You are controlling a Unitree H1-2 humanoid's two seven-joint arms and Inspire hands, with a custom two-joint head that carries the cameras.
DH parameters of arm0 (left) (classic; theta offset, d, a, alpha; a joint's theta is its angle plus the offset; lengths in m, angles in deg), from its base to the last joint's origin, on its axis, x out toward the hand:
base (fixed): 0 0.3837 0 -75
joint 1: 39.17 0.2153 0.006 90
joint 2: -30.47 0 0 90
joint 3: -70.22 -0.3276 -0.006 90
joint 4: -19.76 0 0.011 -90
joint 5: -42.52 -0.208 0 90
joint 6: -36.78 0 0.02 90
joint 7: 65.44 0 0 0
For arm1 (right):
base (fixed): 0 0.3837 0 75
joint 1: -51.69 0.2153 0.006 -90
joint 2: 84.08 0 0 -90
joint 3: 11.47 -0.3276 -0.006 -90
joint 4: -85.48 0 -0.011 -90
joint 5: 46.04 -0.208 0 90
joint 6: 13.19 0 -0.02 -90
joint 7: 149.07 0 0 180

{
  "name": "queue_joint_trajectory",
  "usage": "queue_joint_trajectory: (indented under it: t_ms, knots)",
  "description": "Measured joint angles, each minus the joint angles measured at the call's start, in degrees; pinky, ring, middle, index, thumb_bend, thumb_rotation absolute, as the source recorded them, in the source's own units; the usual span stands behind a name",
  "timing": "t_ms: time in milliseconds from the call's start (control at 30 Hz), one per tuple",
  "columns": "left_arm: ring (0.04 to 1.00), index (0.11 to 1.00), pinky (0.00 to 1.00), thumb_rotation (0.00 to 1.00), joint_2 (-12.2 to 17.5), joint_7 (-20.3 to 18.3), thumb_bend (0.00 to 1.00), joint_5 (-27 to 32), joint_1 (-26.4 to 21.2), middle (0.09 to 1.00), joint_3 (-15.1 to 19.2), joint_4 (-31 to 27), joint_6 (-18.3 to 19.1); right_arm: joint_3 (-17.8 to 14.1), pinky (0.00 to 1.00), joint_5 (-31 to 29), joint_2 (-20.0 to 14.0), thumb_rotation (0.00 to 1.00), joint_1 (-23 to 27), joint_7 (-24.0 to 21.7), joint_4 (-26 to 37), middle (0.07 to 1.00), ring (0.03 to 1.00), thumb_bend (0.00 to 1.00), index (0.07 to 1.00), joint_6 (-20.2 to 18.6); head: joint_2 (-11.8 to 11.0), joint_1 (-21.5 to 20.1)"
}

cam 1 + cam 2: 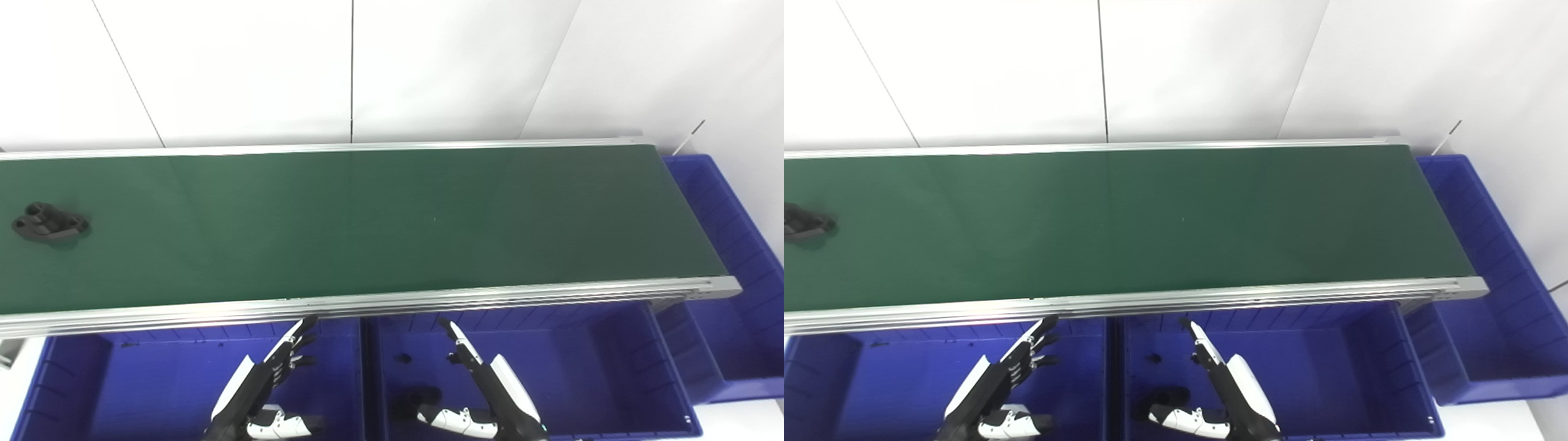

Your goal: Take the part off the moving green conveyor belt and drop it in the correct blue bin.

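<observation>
Part (50, 222), black, lies at nine o'clock on the green belt (367, 226), while my left hand (269, 383) and right hand (484, 386) hover empty, fingers spread, above the blue bins (153, 367) at six o'clock.

left hand (263, 392): white shell plates, black fingers, white thumb with black tip | right hand (484, 392): same white-and-black build, slim segmented fingers

Black part (50, 222) lies far left on the green belt (367, 226).
</observation>
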Motion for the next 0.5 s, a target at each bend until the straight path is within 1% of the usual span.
queue_joint_trajectory:
  t_ms: [167, 300, 500]
  knots:
    - [0.940, 0.958, 0.81, 0.52, 0.2, 1.3, 0.93, -0.6, 0.0, 0.986, -1.0, 0.0, 0.0, 0.0, 0.87, -0.4, 0.0, 0.64, 0.0, 0.0, 0.0, 1.000, 0.988, 0.84, 1.000, 0.0, -0.3, 0.5]
    - [0.944, 0.960, 0.82, 0.53, 0.3, 2.5, 0.93, -0.8, -0.3, 0.988, -1.6, 0.1, 0.0, 0.0, 0.88, -0.4, -0.1, 0.64, 0.1, 0.0, 0.0, 1.000, 0.991, 0.84, 1.000, 0.0, -0.5, 0.8]
    - [0.948, 0.957, 0.82, 0.53, 0.3, 2.7, 0.93, -0.8, -0.7, 0.990, -2.2, 0.1, 0.0, 0.0, 0.86, -0.4, -0.5, 0.66, 0.2, 0.0, -0.3, 1.000, 0.992, 0.85, 1.000, 0.2, -0.6, 1.0]
